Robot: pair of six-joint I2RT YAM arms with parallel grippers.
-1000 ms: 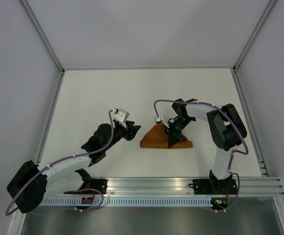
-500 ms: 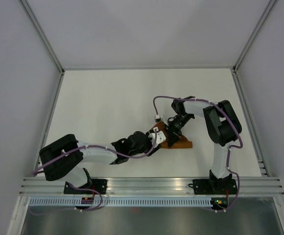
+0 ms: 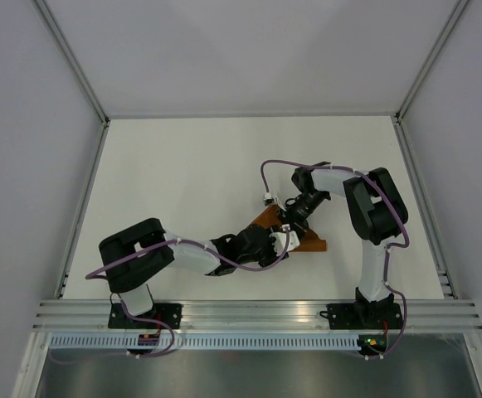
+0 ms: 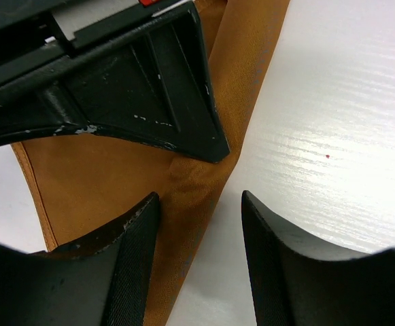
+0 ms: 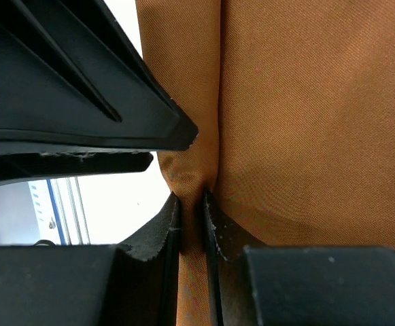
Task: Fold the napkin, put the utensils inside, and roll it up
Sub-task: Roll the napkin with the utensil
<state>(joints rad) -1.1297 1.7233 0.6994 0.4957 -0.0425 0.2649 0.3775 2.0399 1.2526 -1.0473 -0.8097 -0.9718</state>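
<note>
Left pincer [image 4: 197,204] reached the napkin [image 4: 102,176], agape; wrist view shows right pincer [image 5: 191,204] pinching it.

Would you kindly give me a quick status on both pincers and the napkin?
Right pincer shut on a napkin fold. Left pincer open, straddling the napkin's edge. Utensils not in view. Pincers close together.

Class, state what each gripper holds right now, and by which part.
The right gripper pinches a raised fold of the napkin. The left gripper, open over the napkin's edge, holds nothing.
</note>
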